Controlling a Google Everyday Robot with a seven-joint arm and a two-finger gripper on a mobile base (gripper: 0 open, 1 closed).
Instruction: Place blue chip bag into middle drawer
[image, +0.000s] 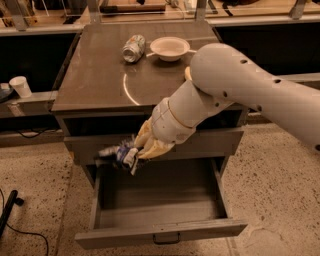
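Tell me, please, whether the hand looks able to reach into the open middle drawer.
Probably yes: the hand, shut on the blue chip bag, hangs over the back of the middle drawer, which is pulled out, with nothing visible between them.

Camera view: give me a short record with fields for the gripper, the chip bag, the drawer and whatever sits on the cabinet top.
gripper: low in front of the cabinet, shut on the blue chip bag
blue chip bag: crumpled, held in the air near the open drawer's left rear corner, not yet resting inside
middle drawer: pulled open, below the shut upper drawer front
cabinet top: crushed can lying beside a white bowl
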